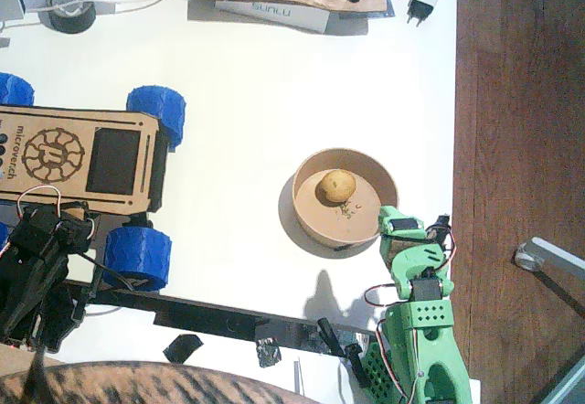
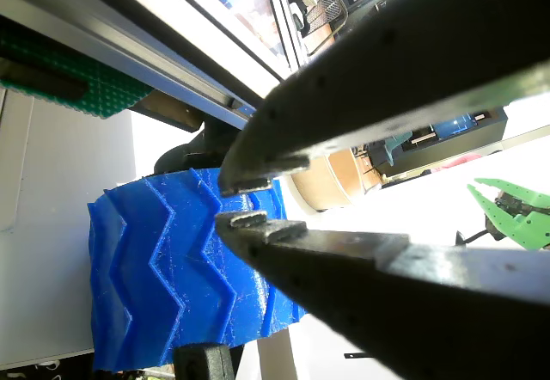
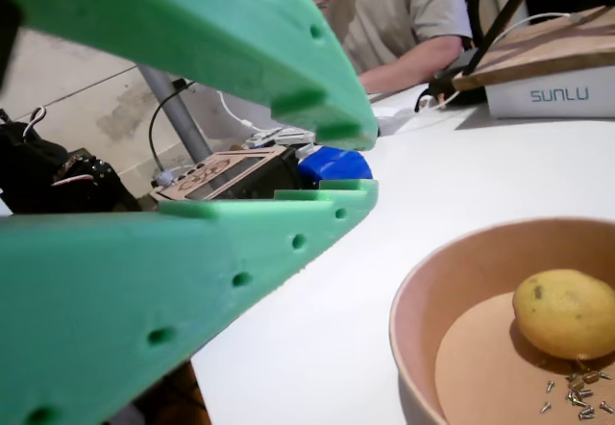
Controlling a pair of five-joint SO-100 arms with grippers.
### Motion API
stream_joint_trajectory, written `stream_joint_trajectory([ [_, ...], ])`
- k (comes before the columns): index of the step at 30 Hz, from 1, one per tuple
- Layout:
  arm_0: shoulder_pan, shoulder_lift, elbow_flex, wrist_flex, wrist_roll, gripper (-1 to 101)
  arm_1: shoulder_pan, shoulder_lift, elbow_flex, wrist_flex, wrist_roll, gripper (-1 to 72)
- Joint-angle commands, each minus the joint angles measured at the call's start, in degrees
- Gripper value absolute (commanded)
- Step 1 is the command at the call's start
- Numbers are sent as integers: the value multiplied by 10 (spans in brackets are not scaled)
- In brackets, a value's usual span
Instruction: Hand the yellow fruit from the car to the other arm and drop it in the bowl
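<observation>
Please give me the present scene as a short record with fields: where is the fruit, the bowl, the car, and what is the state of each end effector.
fruit: yellow fruit lies inside the bowl
bowl: bowl on the white table, some small screws inside
car: car at the table's left side, carrying nothing
left end effector: black, nearly shut, empty, beside a blue wheel
right end effector: green, open, empty, beside the bowl

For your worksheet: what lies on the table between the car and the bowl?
Nothing: in the fixed view, only bare white table separates the car from the bowl.
</observation>
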Motion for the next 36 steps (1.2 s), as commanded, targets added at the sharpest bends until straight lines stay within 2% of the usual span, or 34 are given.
stream_joint_trajectory([
  [1, -2, 1, 0, 9, -1, 1, -3, 5, -3, 4, 9, 0],
  [10, -2, 1, 0, 9, -1, 1, -2, 5, -3, 11, 12, 0],
  [20, -2, 0, 0, 9, -1, 1, -8, 5, -3, 60, 11, 0],
  [36, -2, 0, 0, 9, -1, 1, -28, 6, -3, 81, 6, 0],
])
